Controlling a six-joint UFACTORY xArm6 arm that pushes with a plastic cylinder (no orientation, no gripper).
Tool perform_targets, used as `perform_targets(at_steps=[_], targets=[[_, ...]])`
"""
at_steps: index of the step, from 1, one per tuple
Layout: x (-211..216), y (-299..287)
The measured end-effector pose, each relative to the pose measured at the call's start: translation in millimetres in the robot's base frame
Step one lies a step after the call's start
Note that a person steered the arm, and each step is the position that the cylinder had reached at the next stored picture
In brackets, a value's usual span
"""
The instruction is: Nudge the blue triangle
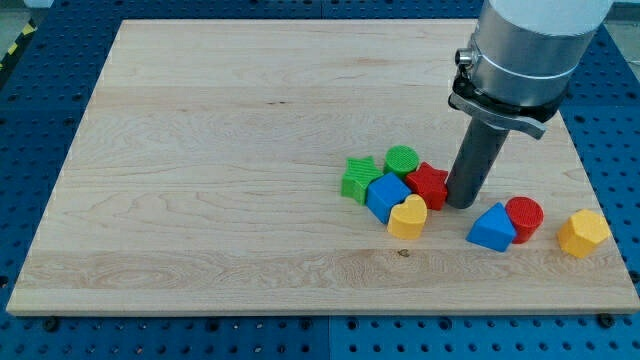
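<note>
My tip (461, 203) rests on the board, touching the red block (428, 185). The blue triangle (492, 228) lies just right and nearer, apart. No claw fitted.

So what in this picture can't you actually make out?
- Arm: cut off by the view's top edge.
- Red block: its right side hides behind my tip; contact unclear.
- Red cylinder: partly hidden by the blue triangle.
- Green star: partly hidden by the blue cube.
</note>
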State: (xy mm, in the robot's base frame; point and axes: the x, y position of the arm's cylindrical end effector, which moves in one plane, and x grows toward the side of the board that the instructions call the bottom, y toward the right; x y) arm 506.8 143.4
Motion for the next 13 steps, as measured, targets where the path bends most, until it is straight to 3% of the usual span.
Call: perform_targets(at_steps=[2, 3, 4, 5, 6, 7, 10, 13], targets=[[-16, 52], [-9, 111], [12, 164], [59, 185], [99, 169], [109, 116], [81, 46], [79, 69]])
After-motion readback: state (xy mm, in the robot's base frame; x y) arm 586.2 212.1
